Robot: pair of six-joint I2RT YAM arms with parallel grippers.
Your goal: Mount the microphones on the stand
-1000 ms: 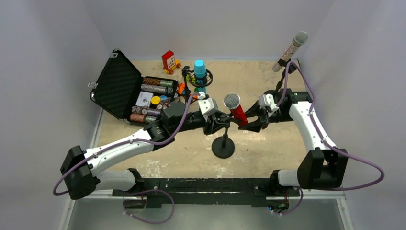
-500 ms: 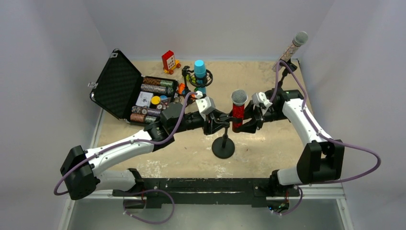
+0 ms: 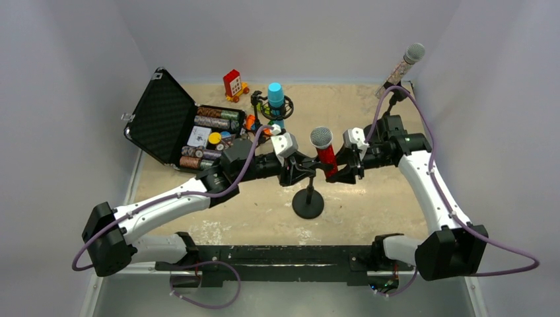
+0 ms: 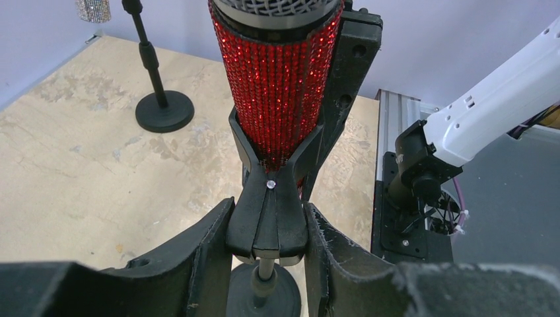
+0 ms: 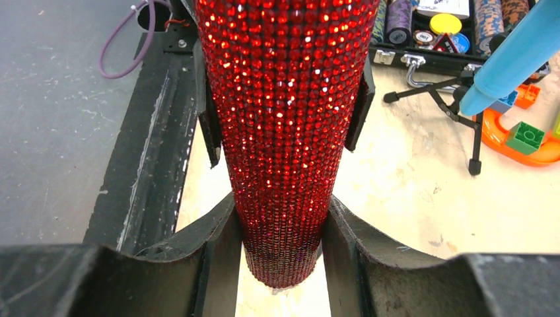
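The red glitter microphone [image 3: 325, 157] with its silver grille head stands nearly upright in the black clip of the middle stand [image 3: 308, 203]. My right gripper [image 3: 338, 169] is shut on its lower body [image 5: 284, 165]. My left gripper [image 3: 298, 173] is shut on the stand's clip [image 4: 271, 211], just under the red microphone [image 4: 280, 86]. The cyan-blue microphone [image 3: 276, 98] sits in a tripod stand at the back. The silvery-pink microphone [image 3: 400, 66] sits tilted on a stand at the far right.
An open black case [image 3: 173, 125] with rolls and small items lies at the left. A red toy [image 3: 233, 84] and orange and green bricks [image 5: 525, 135] lie near the tripod. The black frame rail [image 3: 284, 254] runs along the near edge.
The red microphone has stayed at the stand's clip, now tilted slightly. My right gripper stayed on it. My left gripper stayed on the clip.
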